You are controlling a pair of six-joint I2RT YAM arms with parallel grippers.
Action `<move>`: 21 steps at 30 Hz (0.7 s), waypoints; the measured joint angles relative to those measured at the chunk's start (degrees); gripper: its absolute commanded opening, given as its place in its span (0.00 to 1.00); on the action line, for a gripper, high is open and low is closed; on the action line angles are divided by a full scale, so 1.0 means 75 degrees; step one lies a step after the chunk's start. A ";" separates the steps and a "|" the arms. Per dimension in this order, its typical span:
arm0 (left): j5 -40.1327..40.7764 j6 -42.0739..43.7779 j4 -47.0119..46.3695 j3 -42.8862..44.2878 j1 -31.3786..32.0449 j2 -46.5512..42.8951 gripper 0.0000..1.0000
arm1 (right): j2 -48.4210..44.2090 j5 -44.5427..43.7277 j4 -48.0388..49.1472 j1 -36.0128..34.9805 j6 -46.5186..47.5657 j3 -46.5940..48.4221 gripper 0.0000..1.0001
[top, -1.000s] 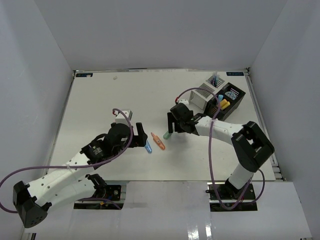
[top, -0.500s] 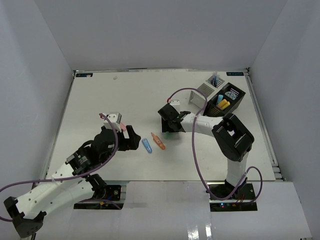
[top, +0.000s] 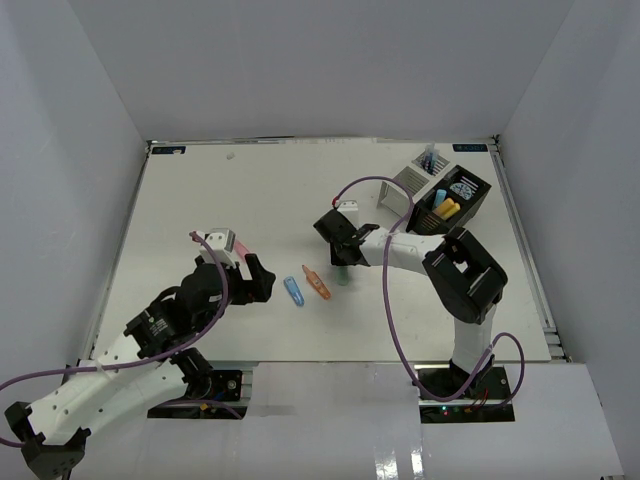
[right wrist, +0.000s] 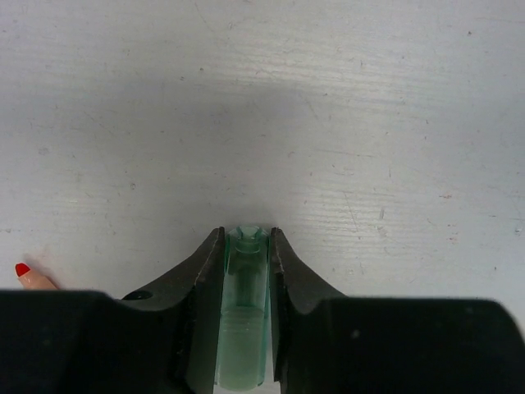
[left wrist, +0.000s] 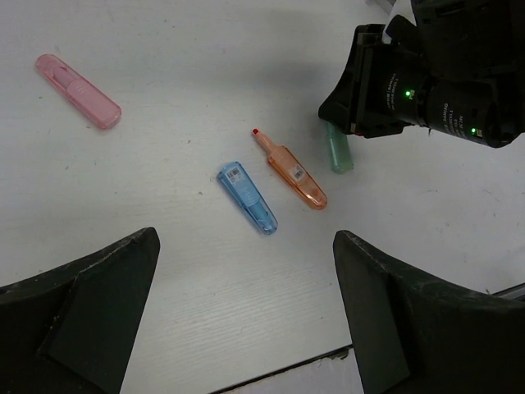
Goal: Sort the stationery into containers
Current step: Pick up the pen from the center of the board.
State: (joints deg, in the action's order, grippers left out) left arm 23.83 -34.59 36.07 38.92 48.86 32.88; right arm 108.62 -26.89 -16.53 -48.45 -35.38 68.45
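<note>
The sorting is partway done. At the far right of the worktop (top: 250, 190), the black box (top: 480, 203) already holds a few markers (top: 447, 207) and a round tape roll (top: 462, 187). The white box (top: 404, 181) beside it has pens (top: 430, 155) standing in it.

Four pieces lie loose mid-worktop: a pink marker (left wrist: 78, 80), a blue marker (left wrist: 247, 197), an orange marker (left wrist: 295, 174) and a green marker (right wrist: 244, 328). The right gripper (right wrist: 246, 238) is down on the green marker, pinching it by its two sides. The marker seems to lie flat on the worktop, not yet lifted. The left gripper (left wrist: 246, 246) hangs spread wide to the left of the blue and orange markers, holding nothing.

The green marker has yet to go to a box, and the other three are untouched.
</note>
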 measured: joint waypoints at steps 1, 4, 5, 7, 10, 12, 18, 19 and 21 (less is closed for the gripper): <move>0.0000 -0.0003 0.0006 -0.0015 0.0000 0.0003 0.98 | -0.0012 -0.0003 -0.0003 0.0000 0.0012 -0.0006 0.19; 0.0006 -0.0035 0.0015 -0.0023 0.0000 0.0000 0.98 | -0.0055 -0.0006 0.0020 -0.0003 0.0096 -0.0058 0.08; 0.0006 -0.0050 0.0015 -0.0023 0.0000 0.0003 0.98 | -0.0076 -0.0003 0.0020 -0.0003 0.0152 -0.0079 0.08; 0.0009 -0.0052 0.0020 -0.0023 0.0000 0.0003 0.98 | -0.0131 -0.0006 0.0032 -0.0009 0.0259 -0.0146 0.08; 0.0020 -0.0052 0.0020 -0.0023 0.0000 0.0003 0.98 | -0.0300 -0.0017 0.0119 -0.0009 0.0562 -0.0356 0.08; 0.0026 -0.0055 0.0020 -0.0023 0.0000 0.0003 0.98 | -0.0411 -0.0067 0.0201 -0.0009 0.0801 -0.0449 0.08; 0.0052 -0.0055 0.0023 -0.0026 0.0000 0.0003 0.98 | -0.0898 -0.0662 0.0618 0.0026 0.1982 -0.0460 0.08; 0.0058 -0.0055 0.0020 -0.0026 0.0000 0.0003 0.98 | -0.1049 -0.0764 0.0734 0.0050 0.2194 -0.0460 0.08; 0.0067 -0.0058 0.0023 -0.0026 0.0000 0.0003 0.98 | -0.1451 -0.0941 0.1102 0.0178 0.2661 -0.0469 0.08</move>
State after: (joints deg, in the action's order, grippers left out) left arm 24.34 -35.03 36.25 38.72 48.86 32.91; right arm 97.73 -33.95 -8.27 -47.11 -15.42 64.93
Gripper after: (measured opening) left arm 0.979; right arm 0.301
